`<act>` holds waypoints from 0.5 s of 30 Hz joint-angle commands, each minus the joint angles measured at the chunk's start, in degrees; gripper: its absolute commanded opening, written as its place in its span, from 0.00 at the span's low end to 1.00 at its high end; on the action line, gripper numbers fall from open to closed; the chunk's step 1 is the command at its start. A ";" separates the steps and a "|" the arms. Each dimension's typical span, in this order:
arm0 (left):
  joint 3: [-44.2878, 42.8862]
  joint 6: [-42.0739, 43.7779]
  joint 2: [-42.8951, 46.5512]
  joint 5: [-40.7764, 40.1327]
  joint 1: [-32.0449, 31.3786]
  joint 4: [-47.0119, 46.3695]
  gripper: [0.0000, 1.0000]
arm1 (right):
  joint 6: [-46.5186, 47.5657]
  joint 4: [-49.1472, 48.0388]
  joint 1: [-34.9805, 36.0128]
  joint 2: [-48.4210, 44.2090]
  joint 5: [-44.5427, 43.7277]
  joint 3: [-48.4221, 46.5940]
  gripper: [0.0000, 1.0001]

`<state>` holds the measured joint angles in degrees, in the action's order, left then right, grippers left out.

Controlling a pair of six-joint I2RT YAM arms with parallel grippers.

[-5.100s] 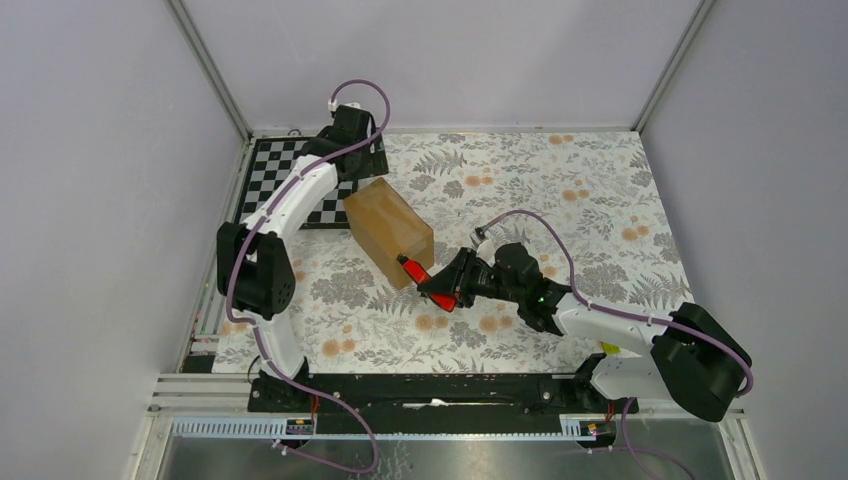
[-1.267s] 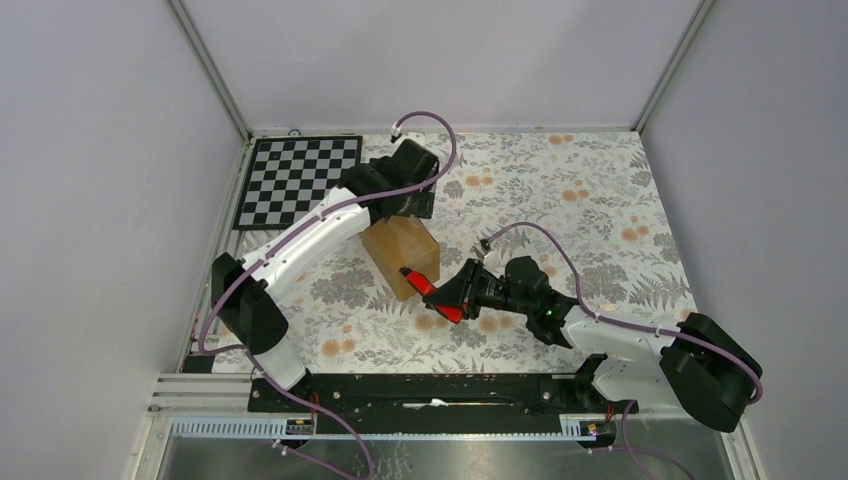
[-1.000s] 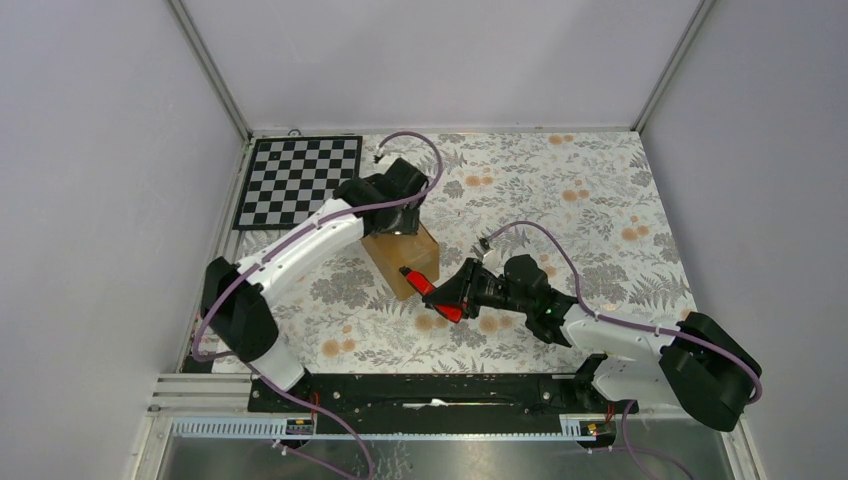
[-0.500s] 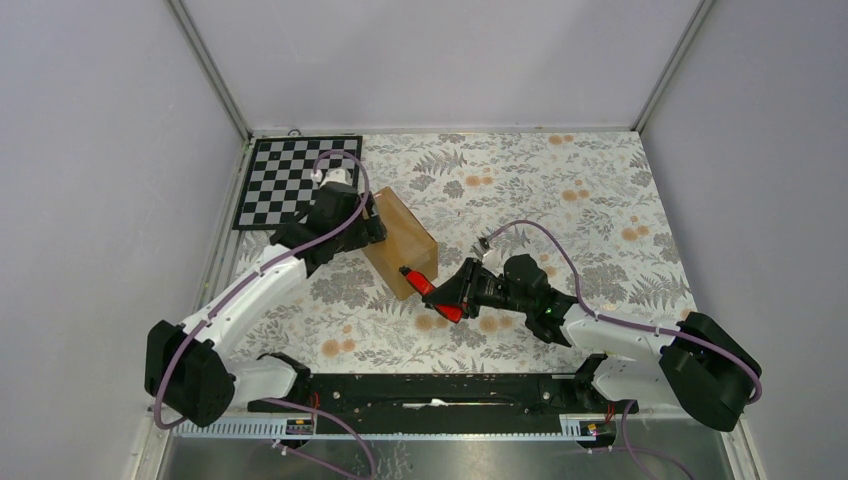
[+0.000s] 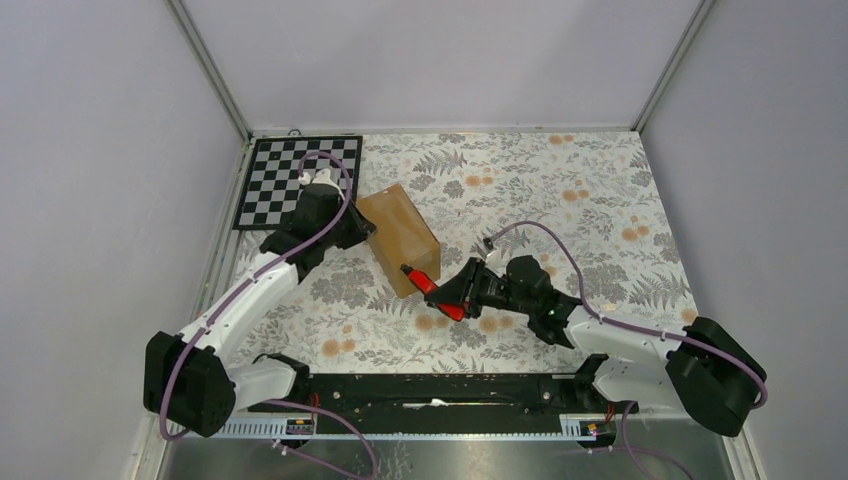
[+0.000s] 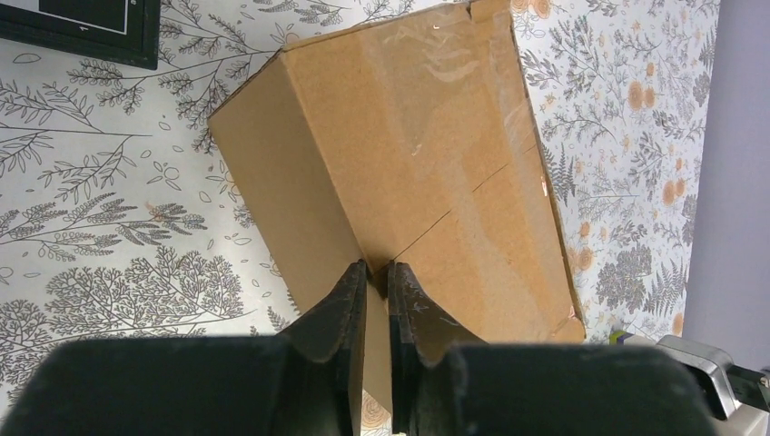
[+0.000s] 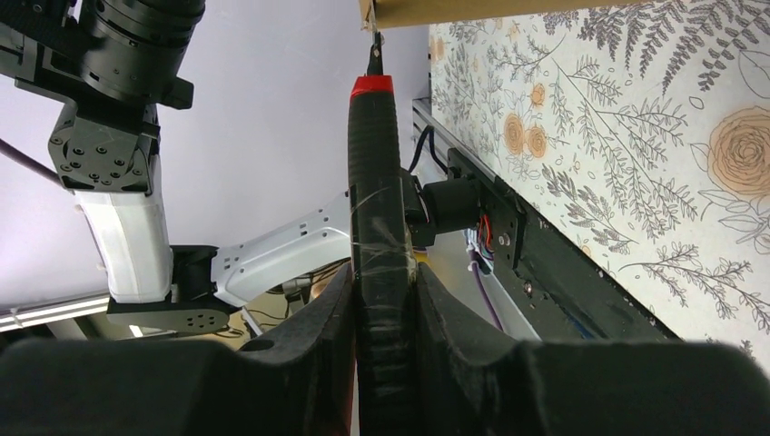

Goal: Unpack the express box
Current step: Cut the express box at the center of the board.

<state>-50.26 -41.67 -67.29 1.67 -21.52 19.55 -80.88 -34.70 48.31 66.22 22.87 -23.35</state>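
The express box point(image 5: 398, 232) is a plain brown carton lying at an angle on the flowered cloth. It fills the left wrist view as the express box point(image 6: 409, 154). My left gripper point(image 5: 362, 228) sits at its left side. The left gripper point(image 6: 377, 269) has its jaws drawn almost together, tips pinching the carton's edge. My right gripper point(image 5: 448, 293) is shut on a cutter point(image 5: 420, 283) with a red and black handle. In the right wrist view the right gripper point(image 7: 381, 272) clamps the cutter point(image 7: 374, 154), whose blade tip meets the box's lower corner point(image 7: 436, 9).
A black-and-white checkerboard point(image 5: 290, 178) lies at the back left, just behind the left arm; its corner point(image 6: 82, 27) shows in the left wrist view. A black rail point(image 5: 430, 385) runs along the near edge. Grey walls close in three sides.
The left arm has swung from above the box's far end down to its left side, and its jaws have gone from wide to nearly together. The right arm and cutter have shifted slightly toward the near right.
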 commanded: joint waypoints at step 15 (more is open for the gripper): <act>-3.15 6.32 -5.13 -1.95 1.41 10.22 0.05 | 1.08 5.77 -0.65 -4.56 -2.46 -0.31 0.00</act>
<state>-53.28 -38.98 -70.46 1.15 -20.67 20.12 -83.77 -27.16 48.12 60.34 17.15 -16.88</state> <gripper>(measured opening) 0.111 0.300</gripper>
